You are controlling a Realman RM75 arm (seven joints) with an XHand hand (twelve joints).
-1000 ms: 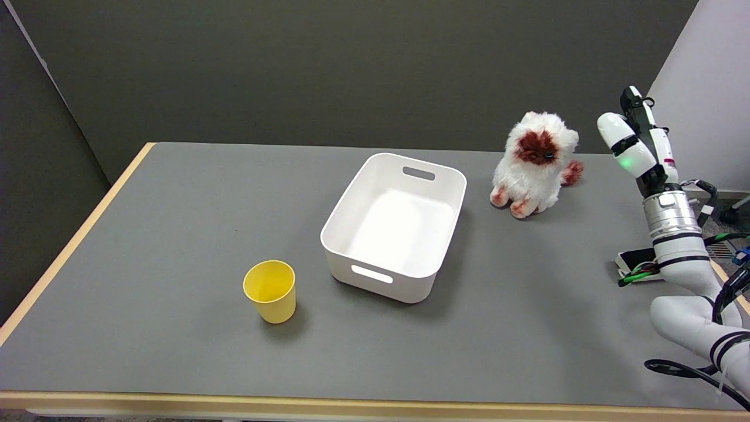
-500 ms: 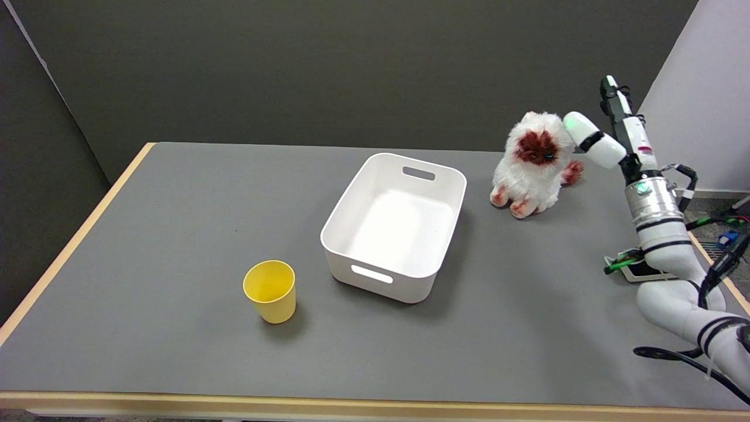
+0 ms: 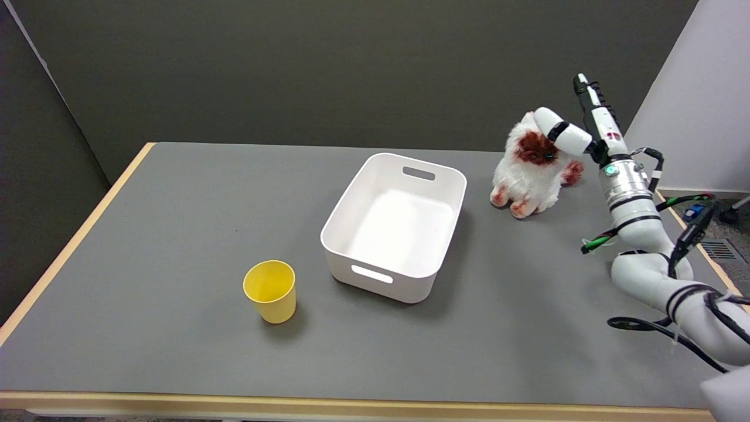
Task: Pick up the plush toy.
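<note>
head view: the toy (image 3: pixel 530 170) is sitting upright on the far right part of the table (image 3: pixel 176 234), just right of the white bin (image 3: pixel 394 225) and well apart from the yellow cup (image 3: pixel 270 291). its long axis is running up and down, head on top, feet on the table. its dark face is pointing toward the near side and a little to the picture's left, roughly away from the arm; a tail or paw is sticking out on its right.

the robot hand (image 3: pixel 577 129) is reaching in from the right, up at the level of the toy's head. the toy is lying to the picture's left of it and slightly below. the hand is holding nothing and is spread wide: one white finger is stretching leftward so its tip is overlapping the top of the toy's head, while a darker finger is standing up and away behind. whether that tip is touching the fur or only hanging in front of it, i cannot tell from this angle.

judging from this, the grasp is turning on bringing the palm leftward and down so the fingers are closing around the upright body or head from the toy's right side.
</note>
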